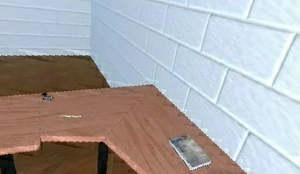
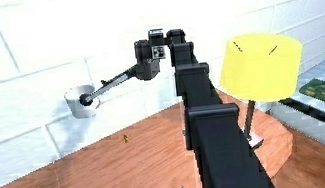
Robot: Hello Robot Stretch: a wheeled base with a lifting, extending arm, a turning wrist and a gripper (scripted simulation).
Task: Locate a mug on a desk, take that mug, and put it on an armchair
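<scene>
White mug [image 2: 79, 99] with a side handle hangs at the far end of the dark two-finger gripper [image 2: 94, 91], clear of the desk top with only wall behind it, so the gripper holds it; how the fingers stand on it cannot be told; a white brick wall [image 1: 224, 57] runs along the far edge of the brown wooden L-shaped desk [image 1: 101, 126]; the dark square arm [image 2: 208, 117] reaches out over the desk top toward that edge; a lamp with a yellow drum shade [image 2: 260, 64] stands near the desk's rounded end; a flat grey rectangular slab [image 1: 190, 152] lies close to the wall-side edge; a thin pale pencil [image 1: 70, 116] lies near the inner corner; a small dark object [image 1: 47, 97] sits by the far edge of the other wing.
</scene>
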